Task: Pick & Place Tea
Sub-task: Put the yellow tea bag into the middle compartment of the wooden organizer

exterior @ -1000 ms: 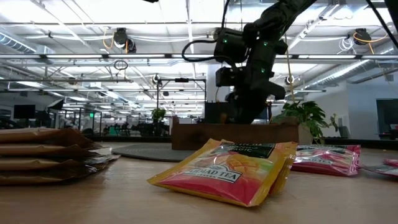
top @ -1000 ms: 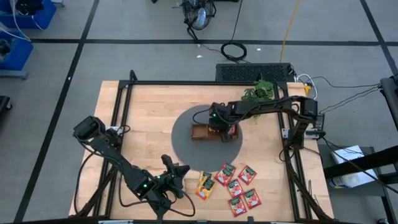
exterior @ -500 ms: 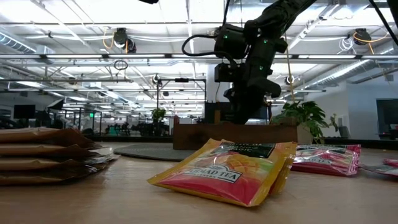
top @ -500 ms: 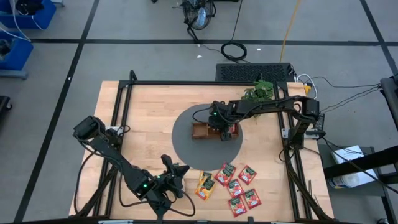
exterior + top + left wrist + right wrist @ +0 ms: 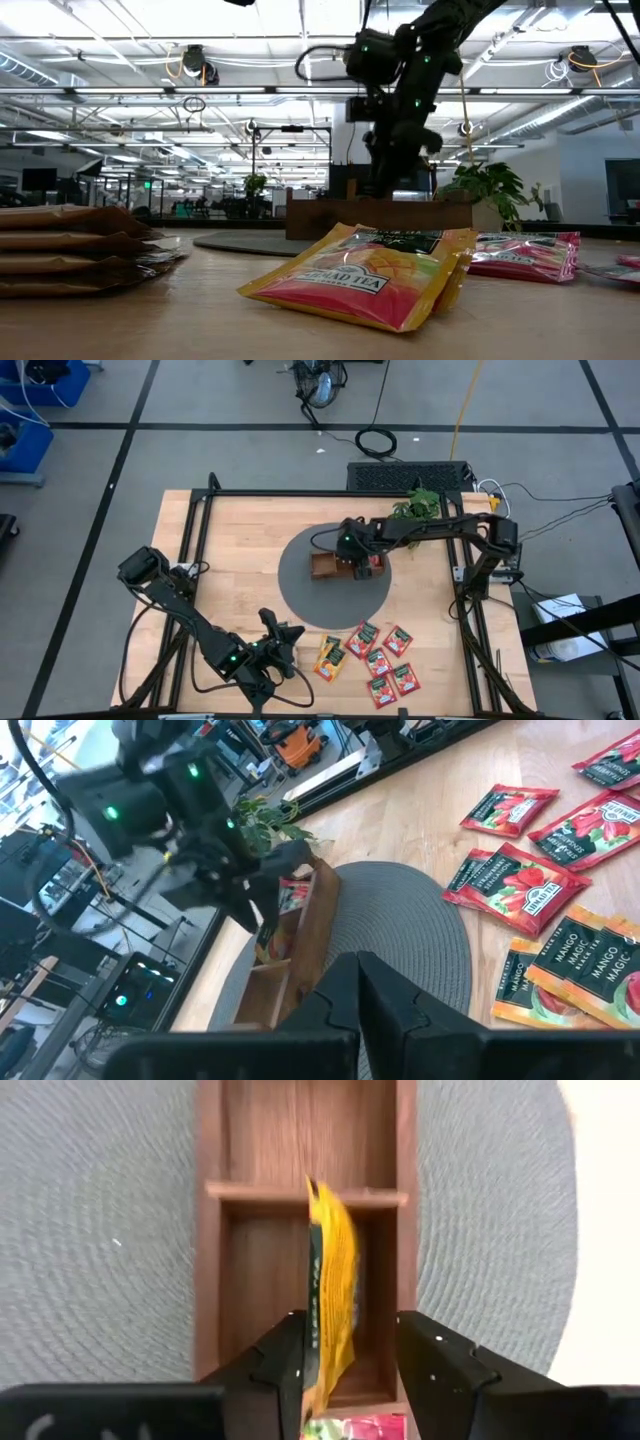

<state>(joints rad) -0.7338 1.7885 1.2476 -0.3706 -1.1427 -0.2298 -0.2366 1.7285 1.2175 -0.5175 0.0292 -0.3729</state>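
Right wrist view: the right gripper point(image 5: 350, 1355), fingers parted, releases an orange-yellow sachet point(image 5: 330, 1295) upright into the tray point(image 5: 207, 1260)'s middle compartment; next it should lift clear. Left gripper point(image 5: 272, 652), closed, waits near the surface's front edge.

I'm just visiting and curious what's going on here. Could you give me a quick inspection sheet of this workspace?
Surface: wooden table with a round grey mat.
Job's things: loose tea sachets near the front edge; one yellow sachet stands upright in the wooden tray, in its middle compartment.
Clutter: potted plant.
Grippers: right pincer open over the tray, either side of the yellow sachet; left pincer shut, waiting at the front.
Cables: coils on the floor behind the table.
Surroundings: large hall with ceiling lights; no people seen.
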